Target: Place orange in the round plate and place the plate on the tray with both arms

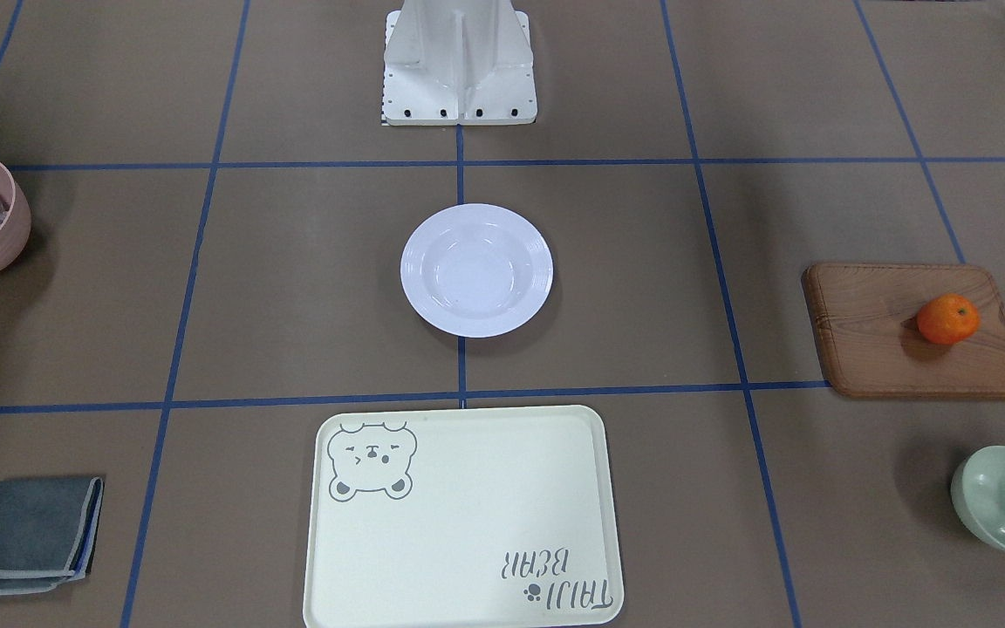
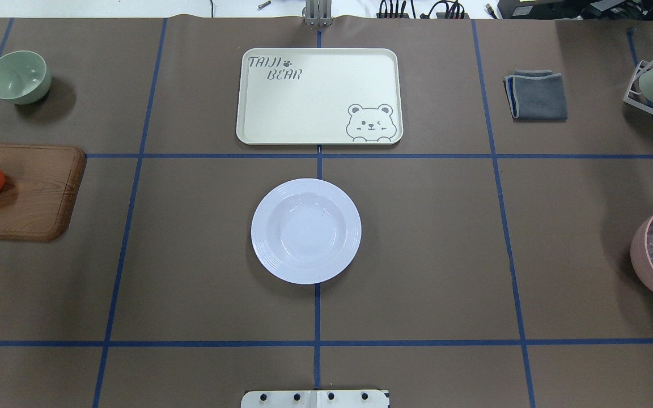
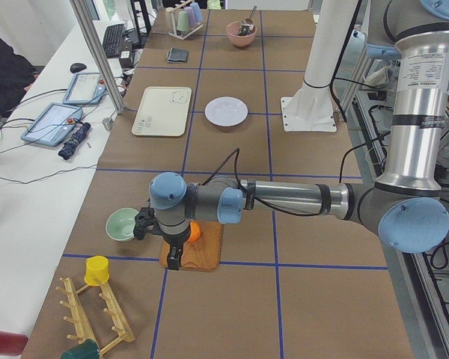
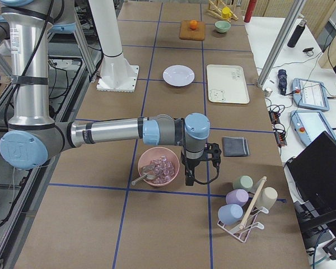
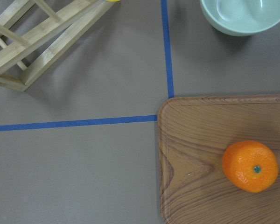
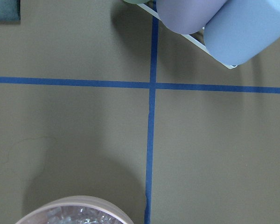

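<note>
1. so far none of the task is done: the orange (image 1: 947, 318) lies on a wooden board (image 1: 878, 349) at the robot's left end of the tabletop, well apart from the plate
2. the plate (image 2: 305, 230) stands with nothing in it at the middle of the tabletop, near the tray (image 2: 318, 96) but not on it, and the tray holds nothing
3. the left arm (image 3: 284, 198) reaches over the board with the left fingers (image 3: 173, 258) hanging close by the orange; they are open
4. the right arm (image 4: 112, 131) is out at the far end, its right fingers (image 4: 189, 178) just beside a pink bowl (image 4: 158, 166) and well apart from the plate; they are open too
5. left to do, as i judge it: grasp the orange, set it in the plate, then have both arms lift the plate onto the tray
</note>
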